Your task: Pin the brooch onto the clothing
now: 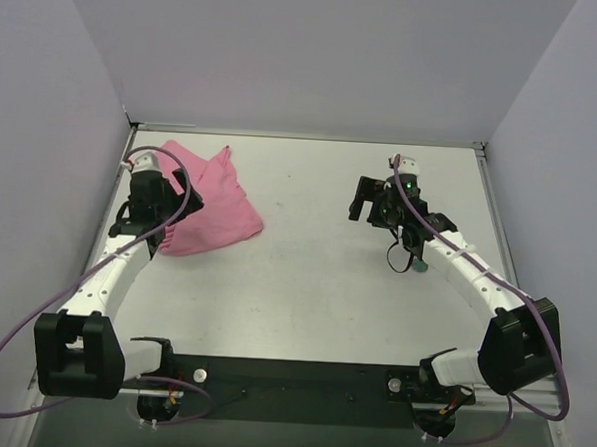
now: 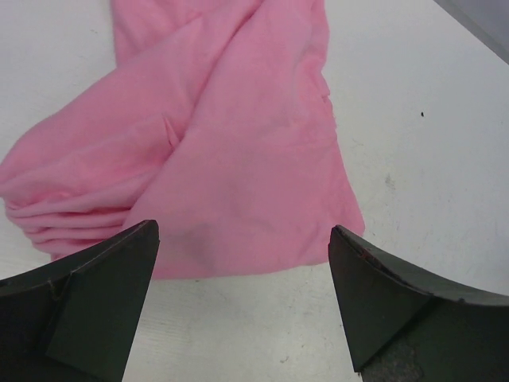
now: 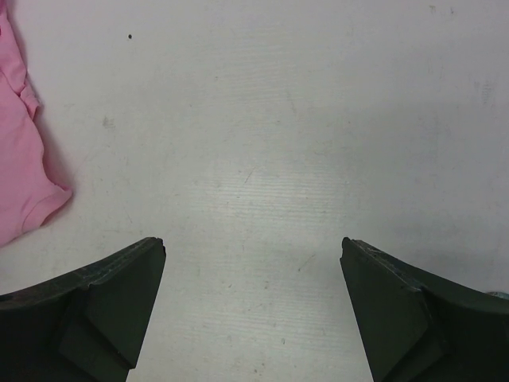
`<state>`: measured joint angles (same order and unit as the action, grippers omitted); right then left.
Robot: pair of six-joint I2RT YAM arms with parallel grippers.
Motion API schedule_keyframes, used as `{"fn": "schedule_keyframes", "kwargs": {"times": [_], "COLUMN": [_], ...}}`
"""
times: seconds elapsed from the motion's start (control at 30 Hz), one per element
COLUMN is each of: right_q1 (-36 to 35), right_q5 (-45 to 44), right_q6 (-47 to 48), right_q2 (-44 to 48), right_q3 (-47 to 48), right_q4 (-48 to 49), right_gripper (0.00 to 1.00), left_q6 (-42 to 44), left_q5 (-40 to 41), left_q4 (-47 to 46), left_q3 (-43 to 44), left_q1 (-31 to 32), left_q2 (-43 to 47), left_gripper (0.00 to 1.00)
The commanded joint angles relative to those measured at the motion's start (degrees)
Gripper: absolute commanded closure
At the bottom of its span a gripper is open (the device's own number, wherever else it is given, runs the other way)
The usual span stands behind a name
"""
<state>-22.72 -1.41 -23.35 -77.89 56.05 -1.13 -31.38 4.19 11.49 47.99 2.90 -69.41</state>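
The pink T-shirt [image 1: 217, 207] lies crumpled at the table's back left. It fills the upper part of the left wrist view [image 2: 238, 143], and its edge shows at the left of the right wrist view [image 3: 20, 175]. My left gripper [image 1: 180, 192] hovers at the shirt's left edge, open and empty [image 2: 242, 239]. My right gripper [image 1: 365, 202] is open and empty over bare table [image 3: 253, 243], well to the right of the shirt. A small dark greenish disc, apparently the brooch [image 1: 420, 267], lies by my right forearm, partly behind the cable.
The white table [image 1: 315, 284] is walled by grey panels at the back and both sides. Purple cables loop from both arms. A black strip [image 1: 300, 379] runs along the near edge between the arm bases.
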Motion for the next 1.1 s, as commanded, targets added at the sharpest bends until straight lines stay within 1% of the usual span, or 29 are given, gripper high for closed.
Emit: {"fn": "schedule_keyframes", "kwargs": {"times": [0.0,0.07,0.1,0.13,0.17,0.2,0.23,0.3,0.33,0.47,0.57,0.8,0.83,0.87,0.9,0.97,1.0,1.07], "right_q1": [-0.66,-0.84,-0.83,-0.92,-0.92,-1.01,-0.92,-1.1,-1.19,-1.36,-1.36,-1.27,-1.36,-1.36,-1.36,-1.27,-1.36,-1.36], "right_q5": [0.44,0.88,0.97,0.88,0.97,0.97,2.45,3.08,3.25,4.4,4.84,5.01,5.01,5.1,5.01,5.19,5.28,5.36], "right_q6": [-0.99,-0.99,-0.99,-0.99,-0.99,-0.99,-0.99,-0.99,-0.99,-0.9,-0.73,-0.29,-0.38,-0.38,-0.38,-0.38,-0.29,-0.38], "right_q2": [-1.21,-2.09,-2.44,-2.71,-3.23,-3.32,-3.67,-4.29,-4.64,-5.69,-5.96,-6.49,-6.66,-6.75,-6.84,-6.93,-7.01,-6.93], "right_q3": [2.31,2.39,2.66,2.66,2.83,2.83,2.83,2.92,2.84,3.01,2.92,2.83,2.75,2.83,2.92,3.1,3.19,3.45], "right_q4": [-0.37,-0.37,-0.46,-0.54,-0.72,-0.63,-0.72,-0.81,-0.81,-0.98,-1.33,-1.69,-1.69,-1.77,-1.95,-2.04,-2.21,-2.39], "right_gripper": [0.0,0.0,0.0,0.0,0.0,0.0,0.0,0.0,0.0,0.0,0.0,0.0,0.0,0.0,0.0,0.0,0.0,0.0], "left_q6": [-1.14,-2.11,-2.2,-1.94,-1.76,-1.5,-1.15,-0.53,-0.88,-1.23,-0.88,-1.32,-1.32,-1.15,-0.88,-0.62,-0.44,-0.09], "left_q5": [0.99,3.8,4.77,5.65,5.92,6.27,7.58,8.29,8.56,4.35,4.34,4.87,4.69,4.26,3.99,2.32,1.88,1.27], "left_q4": [0.38,2.21,3.62,6.5,7.75,8.89,10.99,12.15,12.5,11.28,11.37,7.94,7.68,7.33,7.15,6.8,6.53,6.53], "left_q3": [5.27,7.9,9.39,12.8,14.4,16.07,18.52,20.3,20.74,21.36,21.45,18.99,18.81,18.81,18.81,18.81,18.81,18.9], "left_q1": [-2.37,-2.81,-4.37,-4.56,-5.0,-5.09,-5.27,-5.53,-6.05,-8.25,-8.61,-8.7,-8.7,-8.7,-8.7,-8.7,-8.7,-8.7], "left_q2": [-0.46,-2.04,-4.66,-6.34,-8.01,-11.51,-13.37,-17.94,-19.44,-27.07,-30.86,-34.04,-34.39,-34.91,-35.18,-35.36,-35.18,-34.05], "left_gripper": [0.03,0.03,0.03,0.03,0.03,0.03,0.03,0.03,0.03,0.03,0.05,0.11,0.14,0.21,0.36,0.54,0.69,0.89]}}
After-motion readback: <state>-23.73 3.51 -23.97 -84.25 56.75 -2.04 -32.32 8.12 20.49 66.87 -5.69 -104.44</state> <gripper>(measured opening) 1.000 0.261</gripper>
